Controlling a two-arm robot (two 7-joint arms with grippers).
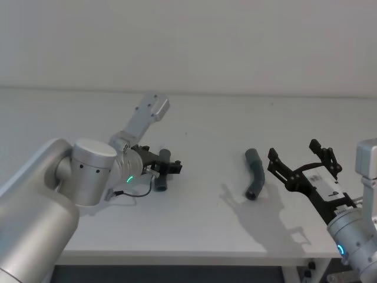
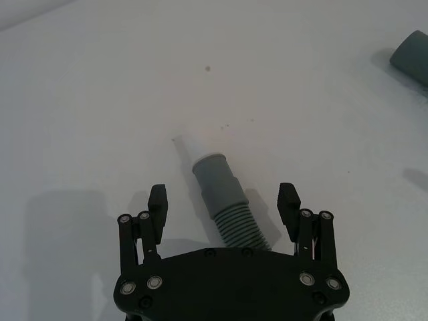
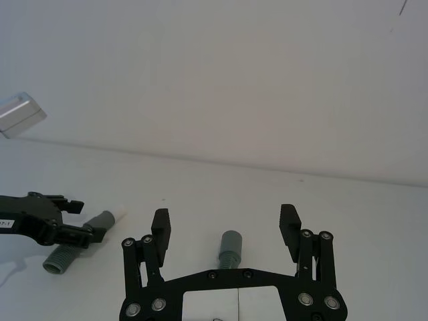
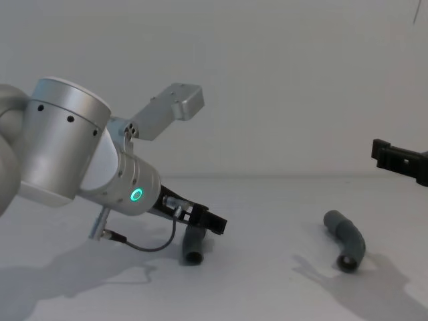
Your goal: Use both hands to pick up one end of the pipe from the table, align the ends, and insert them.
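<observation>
On the white table [image 1: 206, 118] lie two dark-grey pipe pieces. The one with the white tip [image 2: 192, 146] rests between the fingers of my left gripper [image 2: 223, 195], which is open and straddles its ribbed part [image 2: 234, 227] without closing on it. In the head view this left gripper [image 1: 169, 162] is left of centre, with that pipe piece [image 1: 161, 184] under it. The other bent pipe piece [image 1: 255, 174] lies right of centre. My right gripper [image 1: 293, 150] hovers open just to its right, holding nothing, and faces the piece's cuff end [image 3: 229, 249].
A silver wrist camera block [image 1: 152, 110] sticks up behind the left gripper. A thin cable [image 4: 144, 246] loops under the left arm. Bare table lies between the two pipe pieces, and the table's front edge [image 1: 177, 259] is close below the arms.
</observation>
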